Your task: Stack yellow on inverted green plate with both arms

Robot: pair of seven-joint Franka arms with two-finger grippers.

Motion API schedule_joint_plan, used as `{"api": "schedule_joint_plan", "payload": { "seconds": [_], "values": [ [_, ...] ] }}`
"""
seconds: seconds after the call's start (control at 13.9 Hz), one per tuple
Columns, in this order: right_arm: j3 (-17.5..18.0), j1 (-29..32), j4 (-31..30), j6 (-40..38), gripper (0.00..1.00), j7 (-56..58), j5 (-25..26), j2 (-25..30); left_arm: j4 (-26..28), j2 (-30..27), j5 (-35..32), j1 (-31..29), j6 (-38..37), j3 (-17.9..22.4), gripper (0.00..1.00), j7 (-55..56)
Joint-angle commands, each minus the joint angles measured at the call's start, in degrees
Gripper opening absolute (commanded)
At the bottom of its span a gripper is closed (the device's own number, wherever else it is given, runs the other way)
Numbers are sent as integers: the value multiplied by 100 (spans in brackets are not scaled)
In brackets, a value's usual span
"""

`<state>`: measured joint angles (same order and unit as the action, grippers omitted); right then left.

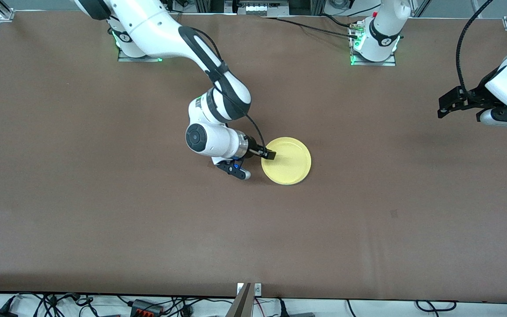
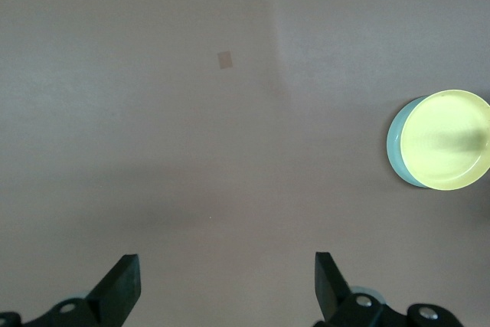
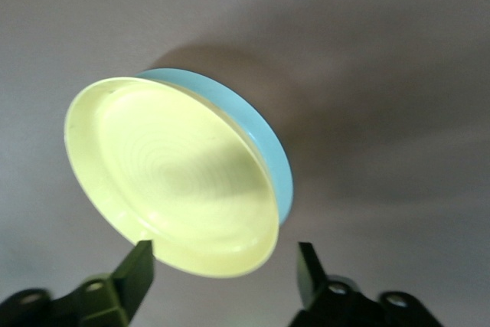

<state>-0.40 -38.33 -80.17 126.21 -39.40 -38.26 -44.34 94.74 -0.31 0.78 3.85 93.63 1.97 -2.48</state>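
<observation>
Now yellow (image 1: 287, 161) sits on green plate (image 3: 260, 132), right tool (image 1: 269, 154) open beside.

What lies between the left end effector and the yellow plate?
Only bare table, as the left wrist view shows: the open left end effector waits well away from the yellow plate stacked on the green plate.

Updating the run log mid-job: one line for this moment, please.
yellow plate on green plate, stacked | right hand open over yellow's rim | left hand open, waiting at left arm's end
</observation>
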Motion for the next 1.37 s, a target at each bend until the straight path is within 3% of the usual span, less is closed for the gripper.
{"api": "schedule_joint_plan", "payload": {
  "seconds": [0.0, 0.22, 0.43, 0.72, 1.01, 1.3],
  "values": [
    [-389, 98, -104, -1042, 100, -60, 659, 705, 10, -66, -16, 2, -29, -12, 100, -95],
    [-715, 326, -60, -2220, 100, 299, 1494, 1365, 10, -66, -16, 2, -29, -4, 100, -95],
    [-733, 878, -16, -3135, 100, 844, 1786, 1779, 10, -74, -16, 2, -29, -4, 100, -95],
    [-733, 1784, -16, -3628, 100, 1592, 1962, 2298, -17, -66, -8, 2, -90, -4, 100, -42],
    [-751, 1891, -16, -3771, 100, 1611, 3138, 2588, -43, -39, -8, -51, -143, 5, 100, -95],
    [-909, 2337, 213, -3735, 100, 2547, 3237, 2807, -69, -30, -8, -51, -152, 5, 100, -86]
  ]
}}
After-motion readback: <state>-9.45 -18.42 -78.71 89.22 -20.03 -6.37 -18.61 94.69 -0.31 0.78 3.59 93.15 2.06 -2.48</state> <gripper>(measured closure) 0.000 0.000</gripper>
